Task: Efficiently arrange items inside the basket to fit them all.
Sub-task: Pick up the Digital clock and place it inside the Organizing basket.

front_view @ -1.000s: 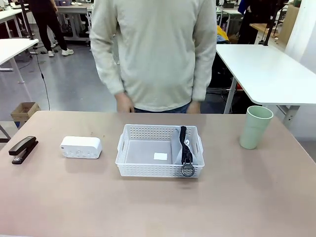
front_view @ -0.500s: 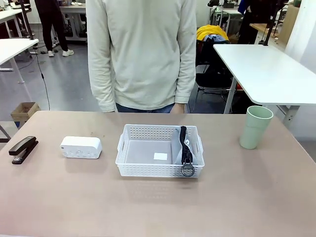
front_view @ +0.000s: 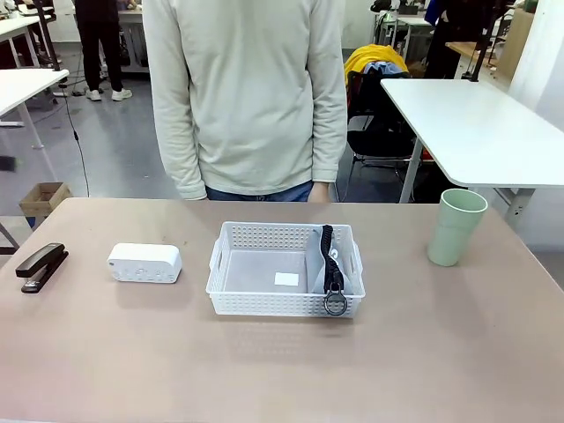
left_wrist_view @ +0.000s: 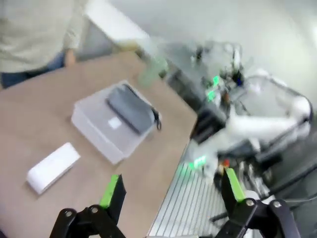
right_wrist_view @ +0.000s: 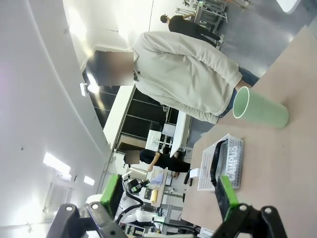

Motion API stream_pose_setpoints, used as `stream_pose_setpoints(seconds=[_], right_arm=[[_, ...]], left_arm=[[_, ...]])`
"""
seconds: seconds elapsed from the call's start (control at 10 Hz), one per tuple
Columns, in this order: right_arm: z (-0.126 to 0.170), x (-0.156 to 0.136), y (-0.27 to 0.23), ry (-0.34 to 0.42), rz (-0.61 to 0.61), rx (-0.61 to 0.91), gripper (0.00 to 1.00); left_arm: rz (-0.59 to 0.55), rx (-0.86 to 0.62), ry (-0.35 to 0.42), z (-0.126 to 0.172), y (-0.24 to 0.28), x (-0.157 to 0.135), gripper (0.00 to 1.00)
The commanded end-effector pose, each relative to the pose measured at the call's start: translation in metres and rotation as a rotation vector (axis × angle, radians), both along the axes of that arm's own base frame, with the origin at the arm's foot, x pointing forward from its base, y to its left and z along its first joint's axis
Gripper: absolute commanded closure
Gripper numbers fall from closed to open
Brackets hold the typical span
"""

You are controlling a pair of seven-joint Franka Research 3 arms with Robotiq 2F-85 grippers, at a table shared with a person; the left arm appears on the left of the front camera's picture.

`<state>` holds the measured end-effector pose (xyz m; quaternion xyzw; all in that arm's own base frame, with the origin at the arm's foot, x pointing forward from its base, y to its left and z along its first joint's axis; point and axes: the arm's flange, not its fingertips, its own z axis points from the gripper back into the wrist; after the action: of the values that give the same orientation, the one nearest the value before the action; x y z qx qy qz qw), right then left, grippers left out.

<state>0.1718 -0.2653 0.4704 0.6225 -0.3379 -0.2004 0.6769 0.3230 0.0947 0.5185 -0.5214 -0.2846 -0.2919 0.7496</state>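
The left gripper (left_wrist_view: 172, 188) hung high above the table (left_wrist_view: 29, 124), tilted down at it, its green-padded fingers (left_wrist_view: 111, 191) spread wide with nothing between them. The right gripper (right_wrist_view: 168, 193) was likewise parted and empty (its view rolled sideways, so the person (right_wrist_view: 183, 74) stood slantwise), and it looked low across the tabletop.

In the front view the basket (front_view: 273, 304) sat mid-table. The grey pouch (front_view: 319, 269) stood on its long edge at the basket's 3 o'clock end, zipper uppermost, its ring drooping over the near wall. Out on the table, the white device (front_view: 144, 263) lay at the basket's 9 o'clock. The black stapler (front_view: 40, 266) lay farther along the same line, near the table's edge. The green cup (front_view: 456, 226) stood upright at about 2 o'clock, well apart. The person (front_view: 247, 97) stood at 12 o'clock, arms hanging, hands at the far edge.

The left wrist view, blurred, gave the pouch's (left_wrist_view: 131, 106) broad grey side leaning across the basket (left_wrist_view: 99, 134), where the front view gave its zipper edge. It also took in the device (left_wrist_view: 52, 167) and a hand (left_wrist_view: 69, 57) of the person. The right wrist view gave the cup's (right_wrist_view: 260, 113) open mouth, with the basket (right_wrist_view: 225, 161) beyond it.
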Motion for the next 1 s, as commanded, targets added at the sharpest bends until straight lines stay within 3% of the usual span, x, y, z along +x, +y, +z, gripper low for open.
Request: stream_pose_setpoints(seconds=[0.0,0.1,0.2,0.3,0.5,0.6,0.8,0.9], right_arm=[[0.002,0.003,-0.001,-0.038,-0.009,-0.002,0.00],[0.002,0.003,-0.001,-0.038,-0.009,-0.002,0.00],[0.002,0.003,-0.001,-0.038,-0.009,-0.002,0.00],[0.002,0.003,-0.001,-0.038,-0.009,-0.002,0.00],[0.002,0.003,-0.001,-0.038,-0.009,-0.002,0.00],[0.002,0.003,-0.001,-0.038,-0.009,-0.002,0.00],[0.002,0.003,-0.001,-0.038,-0.009,-0.002,0.00],[0.002,0.003,-0.001,-0.038,-0.009,-0.002,0.00]], left_arm=[[-0.204,0.096,-0.225,-0.021,-0.014,-0.010,0.00],[-0.269,0.127,-0.236,-0.035,-0.034,-0.010,0.00],[0.001,0.111,-0.086,-0.047,-0.053,0.001,0.00],[-0.236,0.129,-0.153,-0.018,-0.036,-0.004,0.00],[-0.236,0.129,-0.153,-0.018,-0.036,-0.004,0.00],[-0.204,0.143,-0.154,-0.033,-0.043,-0.003,0.00],[-0.087,0.318,0.018,-0.042,-0.074,0.061,0.00],[-0.085,0.370,0.074,-0.044,-0.090,0.086,0.00]])
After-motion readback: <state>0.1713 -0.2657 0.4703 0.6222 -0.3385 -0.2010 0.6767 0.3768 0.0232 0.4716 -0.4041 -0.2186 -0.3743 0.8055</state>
